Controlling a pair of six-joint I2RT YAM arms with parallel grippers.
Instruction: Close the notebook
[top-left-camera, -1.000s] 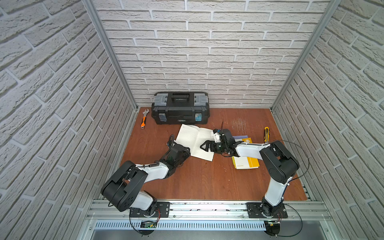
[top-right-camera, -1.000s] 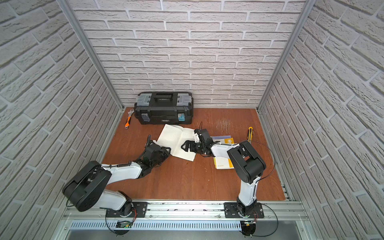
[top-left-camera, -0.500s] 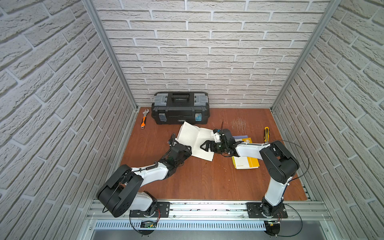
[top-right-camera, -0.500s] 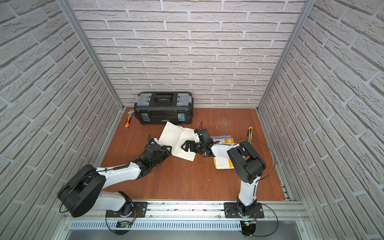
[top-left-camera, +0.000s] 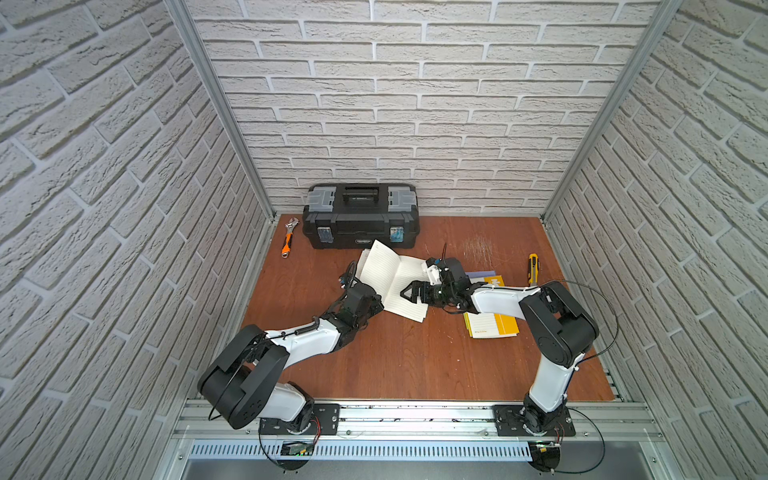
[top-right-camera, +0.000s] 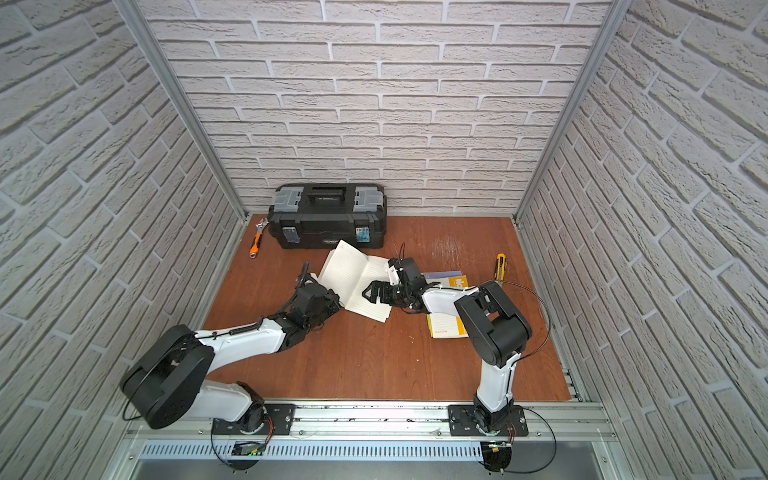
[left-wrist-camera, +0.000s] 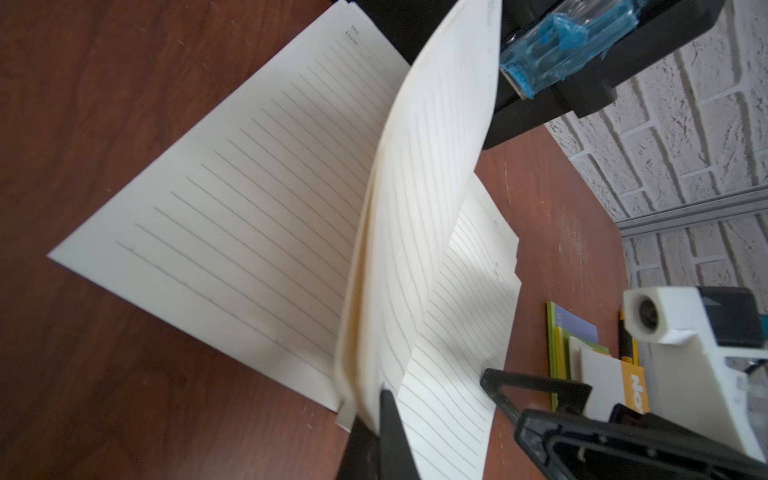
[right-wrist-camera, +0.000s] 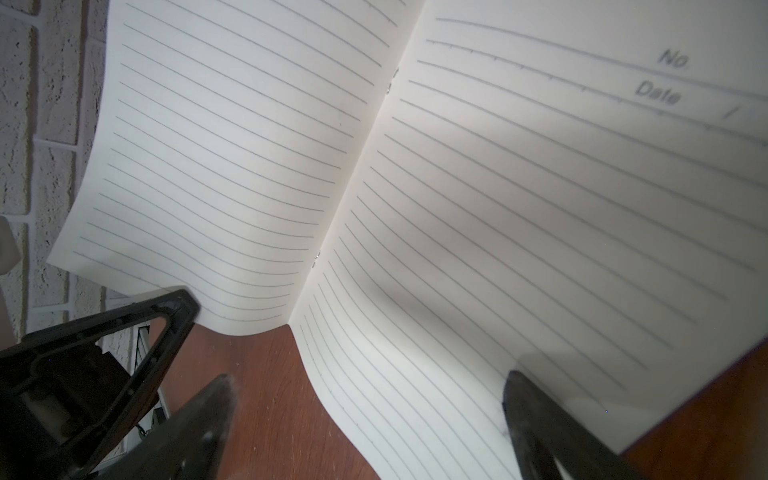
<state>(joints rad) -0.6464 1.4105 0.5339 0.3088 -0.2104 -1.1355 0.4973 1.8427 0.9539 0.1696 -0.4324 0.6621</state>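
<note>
plainly, the notebook (top-left-camera: 392, 282) lies open on the desk (top-left-camera: 395, 357), just in front of the black toolbox (top-left-camera: 360, 216) and between the two arms; both top views show its lined pages facing up, with the far left corner curling off the wood (top-right-camera: 345, 255). the left claw (top-left-camera: 376, 298) sits at the notebook's near left edge, closed and pinching a sheaf of pages (left-wrist-camera: 424, 208). in the left wrist view that sheaf stands up from the spine, bowed, with the claw's (left-wrist-camera: 374, 428) black fingers (left-wrist-camera: 390, 432) nipped together on its lower edge, while the page beneath lies flat. the right claw (top-left-camera: 409, 292) hovers low over the right-hand page with its jaws spread wide and nothing between them. in the right wrist view one finger (right-wrist-camera: 208, 415) hangs over bare wood beside the notebook (right-wrist-camera: 498, 208) and the other (right-wrist-camera: 536, 419) over the page's near corner; whether either touches the paper i cannot tell. under the right arm lie yellow booklets (top-left-camera: 492, 328). an orange-handled wrench (top-left-camera: 289, 239) rests left of the toolbox, and a yellow-handled tool (top-left-camera: 532, 268) lies near the right wall.
</note>
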